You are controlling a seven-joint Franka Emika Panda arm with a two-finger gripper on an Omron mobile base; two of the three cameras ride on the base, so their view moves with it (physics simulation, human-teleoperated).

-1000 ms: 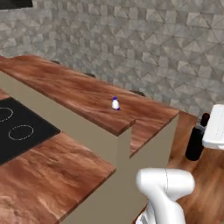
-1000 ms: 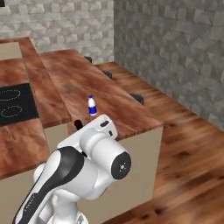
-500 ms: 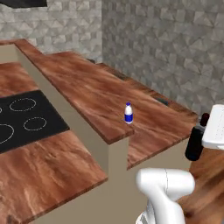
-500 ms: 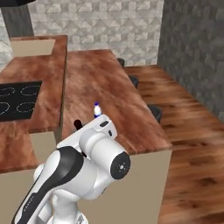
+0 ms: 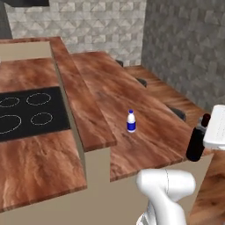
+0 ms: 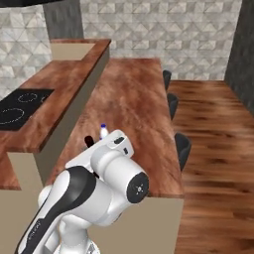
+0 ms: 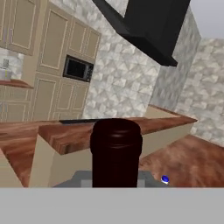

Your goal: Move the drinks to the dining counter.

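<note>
One drink stands delivered so far as the pictures show: the small blue-and-white bottle point(image 5: 131, 121) with its blue cap is upright on the dining counter point(image 5: 145, 114), the long reddish-brown worktop of the island, near the raised ledge point(image 5: 79, 101) that divides it from the black cooktop point(image 5: 30, 112). Second drink in transit, by my reading: the slim black bottle point(image 5: 196, 141) hangs upright beside the white hand at the right edge of the left base view, off the near corner of the worktop and not touching it. Hand view has the same dark bottle point(image 7: 116, 151) close up and central, rising between where the finger tips should be, with the ledge and wall cabinets point(image 7: 48, 65) behind. Jaws look clamped on the black bottle, since it is carried clear of any surface, though the fingers themselves are hidden behind it and the width of the opening can't be read. Red can and pale-grey cylinder not accounted for here; judged roughly a quarter done, the second placement pending, two more fetches likely left.
</note>
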